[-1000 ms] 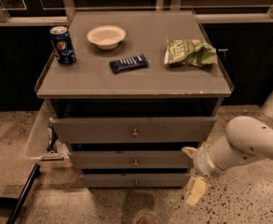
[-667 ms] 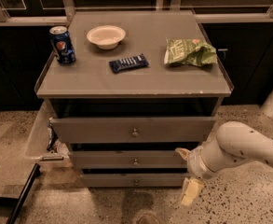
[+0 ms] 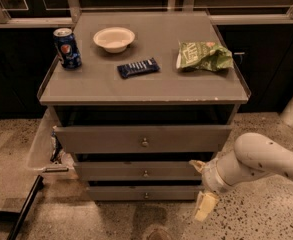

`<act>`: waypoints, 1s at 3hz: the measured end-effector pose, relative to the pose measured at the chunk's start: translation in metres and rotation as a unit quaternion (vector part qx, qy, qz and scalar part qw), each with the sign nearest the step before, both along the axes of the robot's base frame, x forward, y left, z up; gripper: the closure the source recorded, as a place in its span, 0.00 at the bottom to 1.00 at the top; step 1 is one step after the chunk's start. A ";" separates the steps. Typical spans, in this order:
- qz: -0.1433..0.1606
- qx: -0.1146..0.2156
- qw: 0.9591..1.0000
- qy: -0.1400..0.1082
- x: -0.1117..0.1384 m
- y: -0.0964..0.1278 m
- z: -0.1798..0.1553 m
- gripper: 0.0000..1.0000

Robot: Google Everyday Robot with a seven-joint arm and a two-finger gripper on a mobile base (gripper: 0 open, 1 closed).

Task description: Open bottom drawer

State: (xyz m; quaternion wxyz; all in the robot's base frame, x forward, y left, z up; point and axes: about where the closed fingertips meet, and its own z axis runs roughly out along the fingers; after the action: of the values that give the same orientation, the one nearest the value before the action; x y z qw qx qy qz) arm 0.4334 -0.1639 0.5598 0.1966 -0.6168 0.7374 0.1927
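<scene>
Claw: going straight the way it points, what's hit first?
The claw, low at the cabinet's right, points mostly down: probably the floor, though depth is unclear.

The arm (image 3: 271, 159) is cut off by the right edge, so its base is not seen. The claw (image 3: 204, 200) is held low at the right end of the bottom drawer (image 3: 136, 192), and that end of the front panel is covered by it. The drawer interiors are lost in shadow. The clutter (image 3: 57, 151) wedged left of the drawers cannot be identified. A dark frame (image 3: 16, 211) is cropped at the lower left corner.
</scene>
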 end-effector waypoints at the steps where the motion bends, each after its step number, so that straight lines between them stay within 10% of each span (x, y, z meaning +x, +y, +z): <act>1: 0.002 0.006 1.000 -0.030 0.005 -0.009 -0.026 0.00; 3: 0.048 -0.052 0.987 -0.148 0.043 -0.015 -0.066 0.00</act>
State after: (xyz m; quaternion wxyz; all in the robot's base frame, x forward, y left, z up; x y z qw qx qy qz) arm 0.4764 -0.1789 0.4934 0.2615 -0.6824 0.6790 0.0701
